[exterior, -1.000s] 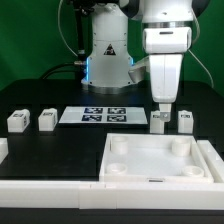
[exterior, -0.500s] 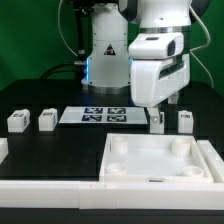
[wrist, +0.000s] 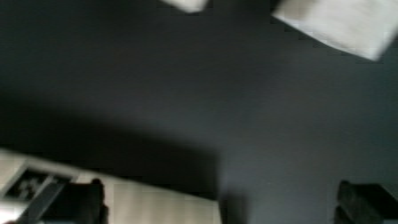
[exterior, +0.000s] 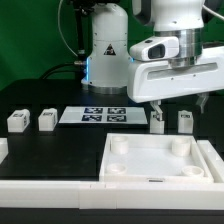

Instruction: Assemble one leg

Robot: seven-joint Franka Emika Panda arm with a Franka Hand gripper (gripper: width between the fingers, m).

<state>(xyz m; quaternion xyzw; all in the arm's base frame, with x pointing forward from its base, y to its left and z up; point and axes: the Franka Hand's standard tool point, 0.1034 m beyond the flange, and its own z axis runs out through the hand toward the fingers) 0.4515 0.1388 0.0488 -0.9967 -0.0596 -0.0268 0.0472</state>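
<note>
Four small white legs with tags stand in a row on the dark table: two at the exterior view's left (exterior: 16, 121) (exterior: 46, 120) and two at its right (exterior: 158, 120) (exterior: 185, 120). The large white tabletop (exterior: 160, 162) lies in front of the right pair. My gripper (exterior: 180, 104) hangs just above the two right legs, its body turned broadside. It is open and empty. In the wrist view the fingers (wrist: 68, 202) show at the frame's edges with dark table between them. Blurred white shapes (wrist: 347, 25) show there too, and I cannot identify them.
The marker board (exterior: 100, 115) lies on the table between the two leg pairs. The robot base (exterior: 105, 50) stands behind it. A white ledge (exterior: 50, 190) runs along the front edge beside the tabletop.
The gripper has turned from upright over the right legs to broadside, and has shifted a little down and toward the exterior view's right. The legs and the tabletop have not moved.
</note>
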